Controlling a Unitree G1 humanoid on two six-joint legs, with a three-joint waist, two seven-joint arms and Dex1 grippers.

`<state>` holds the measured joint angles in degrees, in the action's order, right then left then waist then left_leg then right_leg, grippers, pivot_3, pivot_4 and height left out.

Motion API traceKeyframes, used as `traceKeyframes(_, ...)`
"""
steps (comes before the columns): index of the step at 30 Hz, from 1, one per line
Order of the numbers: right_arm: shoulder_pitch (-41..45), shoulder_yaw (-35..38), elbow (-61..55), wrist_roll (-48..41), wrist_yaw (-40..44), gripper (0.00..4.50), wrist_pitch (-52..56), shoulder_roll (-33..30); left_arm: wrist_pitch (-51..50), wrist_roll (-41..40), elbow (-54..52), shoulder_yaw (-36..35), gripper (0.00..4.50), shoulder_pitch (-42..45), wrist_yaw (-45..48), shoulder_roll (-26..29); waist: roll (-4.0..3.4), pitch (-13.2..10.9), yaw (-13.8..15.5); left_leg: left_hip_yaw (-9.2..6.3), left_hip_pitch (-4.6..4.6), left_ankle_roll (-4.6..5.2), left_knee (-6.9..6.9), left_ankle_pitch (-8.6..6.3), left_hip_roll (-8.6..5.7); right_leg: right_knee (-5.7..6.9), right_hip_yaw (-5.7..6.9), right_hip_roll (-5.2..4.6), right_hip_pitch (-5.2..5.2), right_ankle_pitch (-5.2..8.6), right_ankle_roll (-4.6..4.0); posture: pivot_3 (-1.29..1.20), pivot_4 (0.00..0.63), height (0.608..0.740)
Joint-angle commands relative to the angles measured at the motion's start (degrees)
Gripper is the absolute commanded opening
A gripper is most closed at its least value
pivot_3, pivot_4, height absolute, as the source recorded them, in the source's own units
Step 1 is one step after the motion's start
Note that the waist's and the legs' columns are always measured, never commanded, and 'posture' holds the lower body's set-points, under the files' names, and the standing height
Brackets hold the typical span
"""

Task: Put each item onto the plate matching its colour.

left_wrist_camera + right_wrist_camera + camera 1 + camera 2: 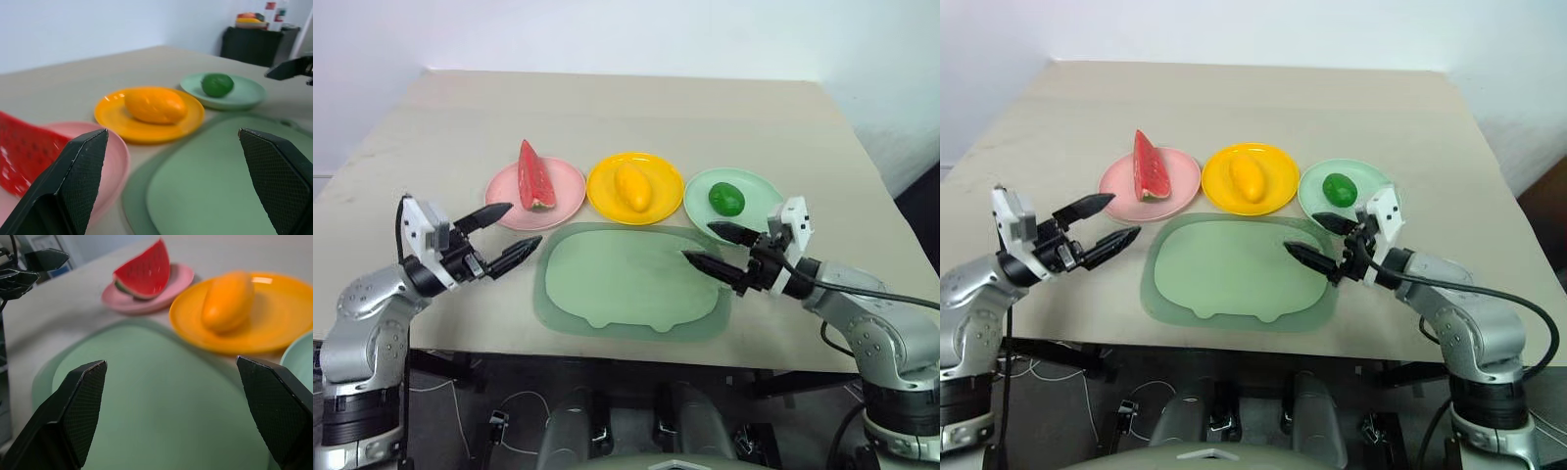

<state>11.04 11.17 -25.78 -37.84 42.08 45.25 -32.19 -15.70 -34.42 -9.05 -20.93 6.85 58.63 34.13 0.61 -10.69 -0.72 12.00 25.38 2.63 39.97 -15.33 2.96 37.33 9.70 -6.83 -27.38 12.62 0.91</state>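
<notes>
Over the table [636, 108], left gripper [506, 234] and right gripper [717, 250] point inward (both spread, empty).

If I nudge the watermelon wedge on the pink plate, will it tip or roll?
The watermelon wedge stands tall and narrow on its rind, so a sideways push probably topples it. It looks like rigid, light plastic, unlikely to roll. The pink plate rim should catch it.
</notes>
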Motion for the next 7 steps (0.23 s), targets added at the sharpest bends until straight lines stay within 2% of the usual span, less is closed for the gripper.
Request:
traceKeyframes(1,-1.0,2.0,-2.6,-1.5,0.8,4.50,-2.2,-1.3,2.8,-1.0,-0.9,-0.7,4.48,-1.1,1.3,0.1,0.00,0.0,0.0,-0.01,0.00,0.00,0.00,0.00,0.00,-0.02,0.00,0.00,0.01,0.00,0.00,0.00,0.150,0.696)
traceKeyframes(7,-1.4,1.6,-1.9,-1.0,0.8,4.50,-3.4,-3.0,4.9,0.1,0.6,0.0,4.48,-1.4,3.1,1.4,0.00,0.0,0.1,-0.03,0.00,0.06,-0.02,-0.04,0.00,-0.13,0.01,0.01,0.05,0.05,0.05,0.00,0.150,0.696)
